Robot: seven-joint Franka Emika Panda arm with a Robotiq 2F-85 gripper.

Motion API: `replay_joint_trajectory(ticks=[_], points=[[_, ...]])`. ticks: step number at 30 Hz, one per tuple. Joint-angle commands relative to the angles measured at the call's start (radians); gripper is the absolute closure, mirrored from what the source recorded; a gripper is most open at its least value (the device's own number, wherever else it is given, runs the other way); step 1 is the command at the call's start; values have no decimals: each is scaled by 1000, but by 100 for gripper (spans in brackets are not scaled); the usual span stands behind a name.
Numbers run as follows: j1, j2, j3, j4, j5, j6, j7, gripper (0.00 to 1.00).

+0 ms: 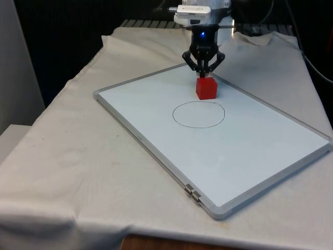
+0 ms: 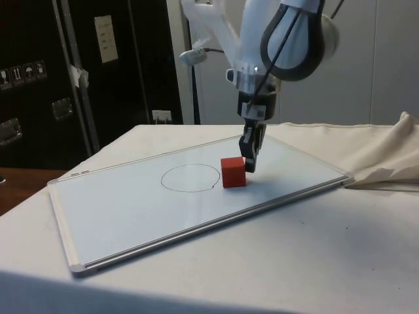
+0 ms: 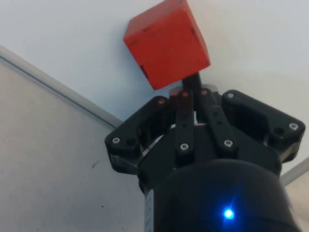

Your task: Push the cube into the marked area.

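Red cube (image 1: 206, 87) just outside drawn circle (image 1: 198, 114); gripper (image 1: 203, 74) pinched closed, holding nothing, touching its far face. Push low, straight, slowly.

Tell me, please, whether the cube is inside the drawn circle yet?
Out. The red cube sits on the whiteboard just beyond the circle, by its line, gripper behind it.

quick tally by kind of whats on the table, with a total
cube: 1, red
whiteboard: 1, with a drawn circle on it
cloth: 1, white
gripper: 1, black, just behind the cube
total: 4
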Motion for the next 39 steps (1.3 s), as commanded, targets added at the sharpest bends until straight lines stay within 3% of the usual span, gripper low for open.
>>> replay_joint_trajectory(ticks=[1,2,8,9,10,17,28,39], points=[[1,-1,1,4,0,-4,1,100],[10,1,-9,7,-21,-10,22,100],[8,-39,19,6,-19,-43,40,100],[5,-48,27,7,0,-48,23,100],[8,-44,23,6,-17,-48,42,100],[7,-59,52,14,0,-61,45,100],[8,-4,82,76,11,-80,66,100],[2,78,80,143,6,-89,63,100]])
